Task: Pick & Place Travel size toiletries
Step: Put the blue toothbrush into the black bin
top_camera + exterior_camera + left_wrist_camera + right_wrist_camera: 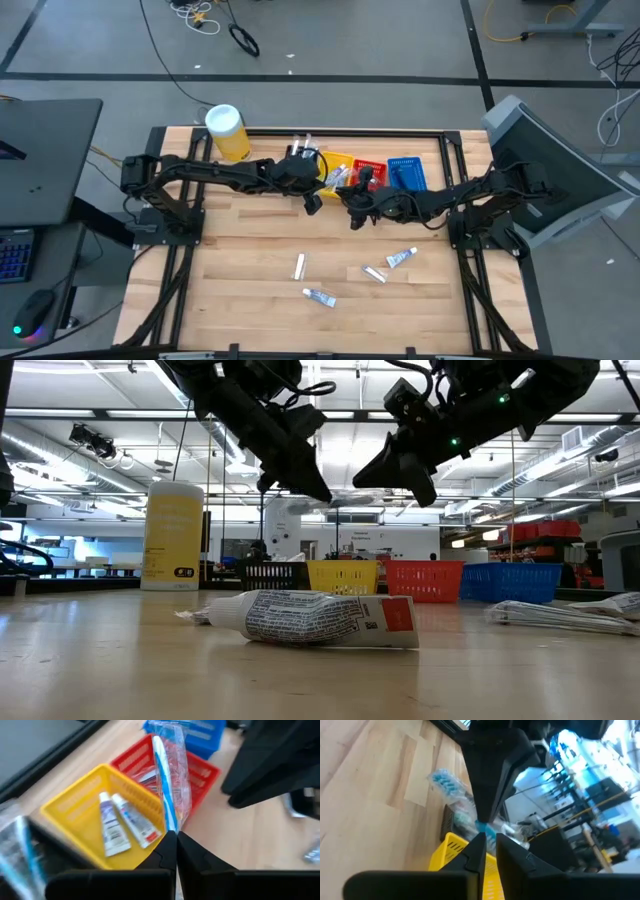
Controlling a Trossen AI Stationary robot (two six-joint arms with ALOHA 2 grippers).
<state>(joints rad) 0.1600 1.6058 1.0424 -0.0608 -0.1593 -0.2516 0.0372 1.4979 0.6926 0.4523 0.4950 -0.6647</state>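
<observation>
While the wrapped toothbrush (pixel 166 785) hangs pinched in my left gripper (pixel 176 836), I read it as mid-carry to a basket; the fingers are clenched on the end of its clear wrapper, so the blue-and-white brush stands out past the fingertips, above the yellow basket (pixel 75 802) and the red basket (pixel 202 775). Two small white tubes (pixel 125 822) already lie side by side in the yellow basket, which suggests the baskets sort by kind; I judge the brush belongs elsewhere, perhaps the black basket (pixel 272 574) where wrapped brushes seem to show in the right wrist view, though I can't be sure.

From above, the left gripper (pixel 312 200) sits just in front of the basket row, and my right gripper (pixel 356 218) is close beside it, tips nearly meeting; its fingers are slightly apart and opening with nothing I can make out between them; I take it to have just passed the brush to my left gripper.

Four more toiletries rest on the front of the table (pixel 240 300): tubes and clear-wrapped items, well apart from the baskets; the blue basket (pixel 406 172) ends the row, and the yellow canister (pixel 227 132) stands at the back left.
</observation>
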